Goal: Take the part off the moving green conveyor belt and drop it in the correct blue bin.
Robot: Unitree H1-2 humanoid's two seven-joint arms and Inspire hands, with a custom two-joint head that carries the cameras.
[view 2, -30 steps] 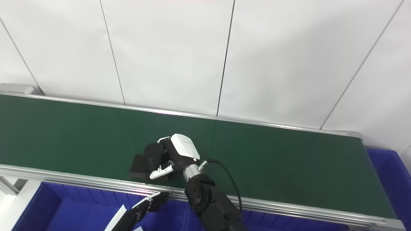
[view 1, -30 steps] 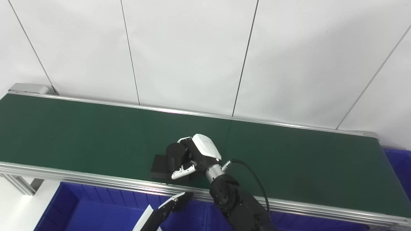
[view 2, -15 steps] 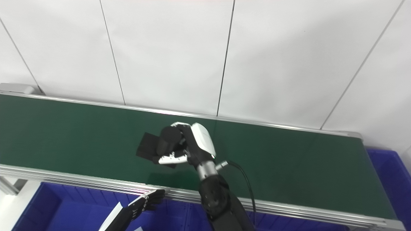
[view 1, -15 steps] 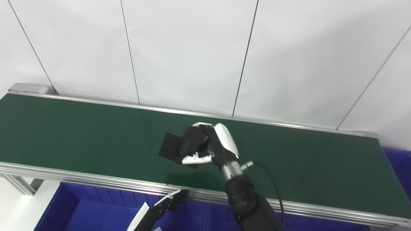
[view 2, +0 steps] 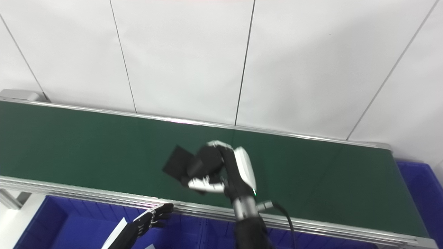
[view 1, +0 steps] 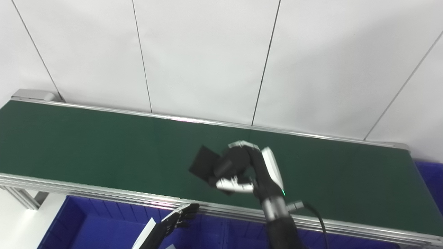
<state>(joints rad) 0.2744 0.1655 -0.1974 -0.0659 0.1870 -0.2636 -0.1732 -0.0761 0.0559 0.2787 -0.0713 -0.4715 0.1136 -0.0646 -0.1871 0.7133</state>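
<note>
Since a second ago the right hand (view 1: pixel 254 169) has lifted the black part (view 1: pixel 216 165) clear of the green belt (view 1: pixel 86 145) and carried it rightward; part was lying on the belt by the near rail then. Fingers wrapped tight around the part's round body. Part held above the belt, mid-width. Its long axis runs tilted, flat square end pointing up and left, away from the palm; round end buried in the grip. Left hand (view 1: pixel 181 216) low at the near rail (view 1: pixel 69 190), over the blue bin (view 1: pixel 93 224), fingers loosely spread, holding nothing. Another blue bin (view 2: pixel 420 190) sits past the belt's right end.
</note>
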